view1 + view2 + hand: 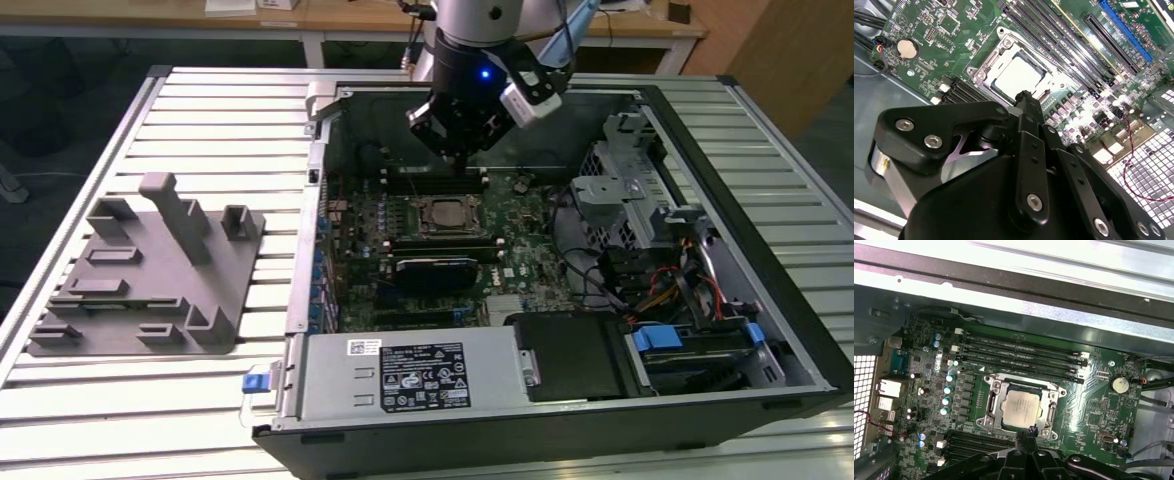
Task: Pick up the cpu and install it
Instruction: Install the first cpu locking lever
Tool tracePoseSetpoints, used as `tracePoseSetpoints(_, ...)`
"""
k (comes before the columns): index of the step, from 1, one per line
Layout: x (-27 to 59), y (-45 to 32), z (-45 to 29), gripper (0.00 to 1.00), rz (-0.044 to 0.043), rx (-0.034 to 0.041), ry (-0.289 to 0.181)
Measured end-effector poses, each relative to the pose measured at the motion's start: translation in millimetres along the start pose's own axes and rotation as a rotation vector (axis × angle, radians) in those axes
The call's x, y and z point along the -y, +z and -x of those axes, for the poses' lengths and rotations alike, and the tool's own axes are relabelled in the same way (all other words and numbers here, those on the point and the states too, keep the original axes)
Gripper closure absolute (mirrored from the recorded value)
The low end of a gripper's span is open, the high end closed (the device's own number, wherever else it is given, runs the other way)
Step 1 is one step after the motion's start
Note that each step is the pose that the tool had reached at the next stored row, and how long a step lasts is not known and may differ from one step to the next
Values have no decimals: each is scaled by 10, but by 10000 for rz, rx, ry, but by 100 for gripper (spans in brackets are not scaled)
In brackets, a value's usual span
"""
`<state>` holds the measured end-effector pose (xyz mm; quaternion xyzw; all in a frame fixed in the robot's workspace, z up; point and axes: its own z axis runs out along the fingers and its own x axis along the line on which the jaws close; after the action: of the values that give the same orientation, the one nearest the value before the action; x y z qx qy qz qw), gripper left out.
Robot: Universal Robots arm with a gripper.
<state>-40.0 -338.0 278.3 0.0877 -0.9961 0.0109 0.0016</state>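
Note:
The cpu [1022, 406] is a silvery square chip lying flat inside the metal-framed socket [994, 401] on the green motherboard [534, 262]. It also shows as a pale square, the cpu [1017, 78], and in the exterior view as the cpu [445, 213] in the middle of the open computer case. My gripper [458, 152] hangs above the board, just past the socket's far edge in the exterior view. In both wrist views the gripper [1030, 433] has its black fingers pressed together with nothing between them, and the gripper [1026, 96] tip overlaps the edge of the socket frame.
Memory slots [1021, 356] run along two opposite sides of the socket. A gray plastic holder block [147, 275] stands on the slatted table at the exterior view's left. A power supply [407, 372], drive cage [627, 195] and cables [654, 285] crowd the case.

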Motion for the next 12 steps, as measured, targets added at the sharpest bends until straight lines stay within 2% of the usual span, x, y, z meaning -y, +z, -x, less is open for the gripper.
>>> tracePoseSetpoints(12,4,-4,-40,89,13,18,0)
